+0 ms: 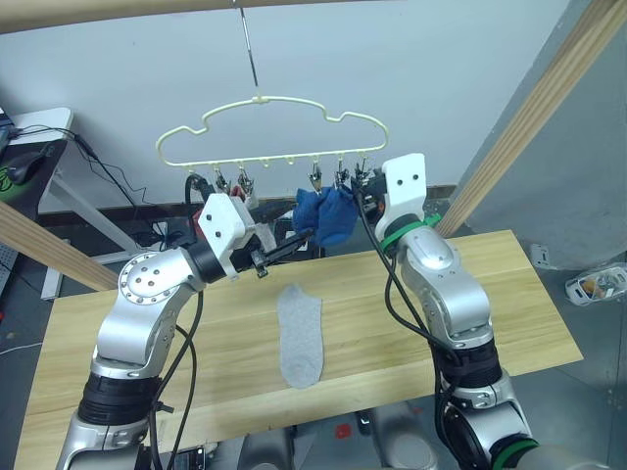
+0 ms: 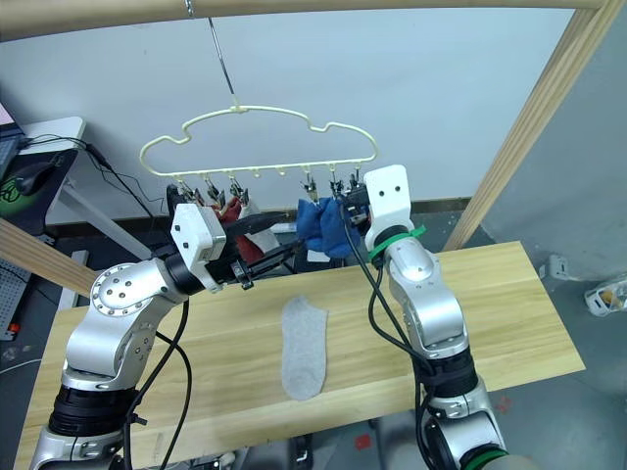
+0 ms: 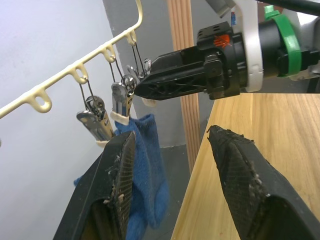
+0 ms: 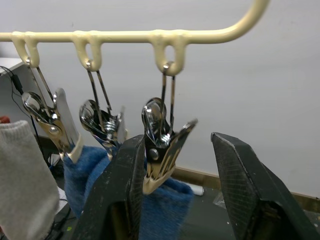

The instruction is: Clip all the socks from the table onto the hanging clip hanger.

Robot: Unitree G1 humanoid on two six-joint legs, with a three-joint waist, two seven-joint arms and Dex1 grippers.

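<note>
Clip hanger [image 1: 274,122], pale yellow wire w/ cloud outline, hangs by its long metal hook from a wooden pole [image 1: 118,12] overhead, above the far edge of the table [image 1: 529,294]. 6 metal clips along its bottom bar, in two groups of 3.

Socks, counted: 1 light grey sock [image 1: 300,335] lies flat on the table, roughly centre, lengthwise toward the robot, between the two arms. 2 blue socks [image 1: 326,216] hang side by side from clips in the right-hand group, touching each other. Behind the left arm's wrist housing, a bit of rust red sock [image 2: 228,212] shows under the left-hand clips; count there can't be told, mostly hidden. In the right wrist view a piece of a 2nd grey sock [image 4: 22,175] hangs at the edge beside the blue fabric, under a clip.

Left gripper [image 3: 170,150]: fingers spread apart, nothing between them, raised off the table just beside the blue socks, one finger close against the blue fabric but not pinching it.

Right gripper [image 4: 175,165]: fingers apart, up at the end clip [image 4: 161,145] of the right group. One finger sits right against that clip's side, the other stands clear; clip lies in the gap, not squeezed. That clip's mouth is at the top of the blue fabric; whether it bites the sock can't be told.

Both grippers near each other at the hanger's right half, well above the table.
</note>
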